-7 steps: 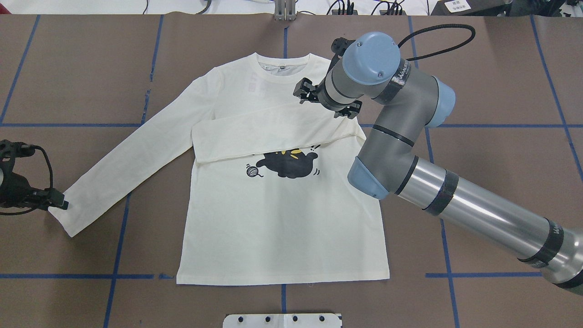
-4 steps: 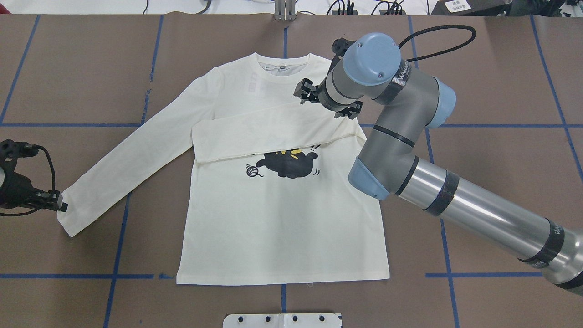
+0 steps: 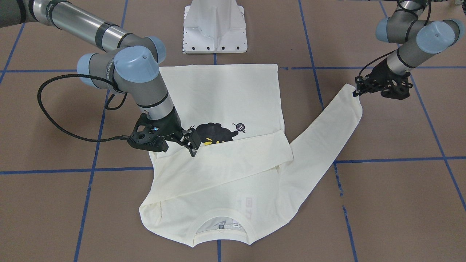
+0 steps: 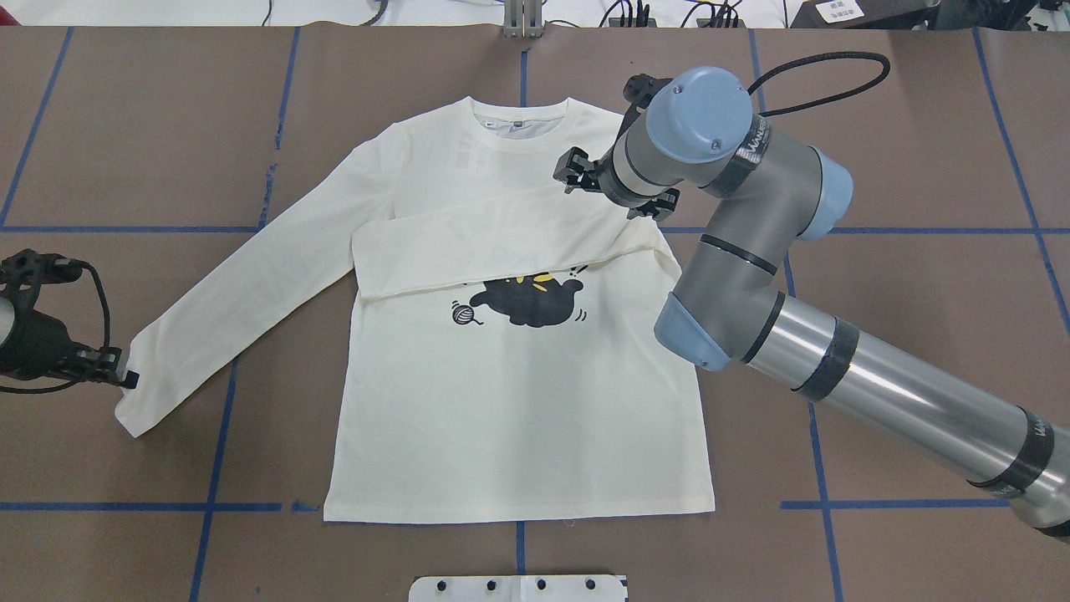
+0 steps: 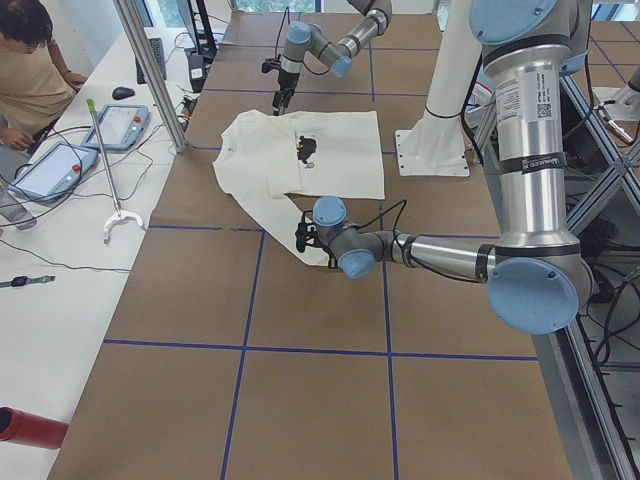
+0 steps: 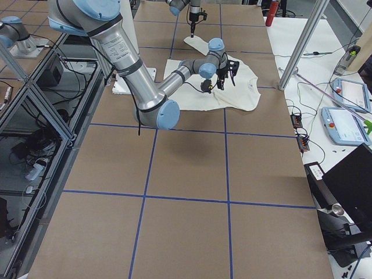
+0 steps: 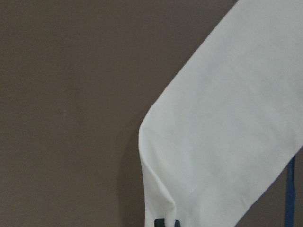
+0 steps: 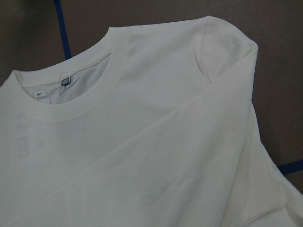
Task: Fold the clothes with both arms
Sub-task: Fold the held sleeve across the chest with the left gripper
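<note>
My left gripper (image 4: 127, 380) is clamped on the cuff (image 4: 132, 414), out off the flat shirt's (image 4: 518, 418) left side. The sleeve (image 4: 242, 309) runs from it straight to the shoulder (image 4: 389, 142). My right gripper (image 3: 193, 145) hangs open and empty over the shirt's opposite side.

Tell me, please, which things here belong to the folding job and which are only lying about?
For the job: cream T-shirt; left gripper, pinching its outstretched sleeve cuff; right gripper, over the folded sleeve.
Lying about: white pedestal base; control pendant and red cylinder on the side table.
</note>
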{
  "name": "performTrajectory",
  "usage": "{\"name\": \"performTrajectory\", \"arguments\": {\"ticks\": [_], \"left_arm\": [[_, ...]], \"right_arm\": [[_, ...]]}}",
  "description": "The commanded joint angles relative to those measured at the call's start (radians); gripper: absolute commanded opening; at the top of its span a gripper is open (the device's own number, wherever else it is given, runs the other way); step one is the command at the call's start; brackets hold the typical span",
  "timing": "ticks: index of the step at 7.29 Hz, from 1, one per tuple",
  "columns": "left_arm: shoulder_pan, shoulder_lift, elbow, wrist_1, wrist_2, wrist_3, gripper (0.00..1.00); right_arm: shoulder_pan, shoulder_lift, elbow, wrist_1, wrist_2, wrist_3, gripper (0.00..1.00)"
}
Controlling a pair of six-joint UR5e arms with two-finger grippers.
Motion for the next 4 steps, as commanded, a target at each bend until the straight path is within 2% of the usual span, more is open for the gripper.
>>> {"name": "performTrajectory", "arguments": {"ticks": [1, 2, 3, 4], "left_arm": [[-0.068, -0.227, -0.055, 0.231, -0.073, -0.102, 0.00], [-0.089, -0.454, -0.052, 0.484, -0.067, -0.143, 0.00], [-0.099, -0.657, -0.025, 0.661, -0.064, -0.197, 0.00], [-0.096, -0.780, 0.018, 0.657, -0.048, -0.309, 0.00]], "right_arm": [[0.053, -0.107, 0.088, 0.000, 0.010, -0.116, 1.00], [0.088, -0.171, 0.116, 0.000, 0.027, -0.187, 1.00], [0.148, -0.259, 0.165, 0.000, 0.075, -0.253, 1.00], [0.226, -0.328, 0.203, 0.002, 0.159, -0.339, 1.00]]}}
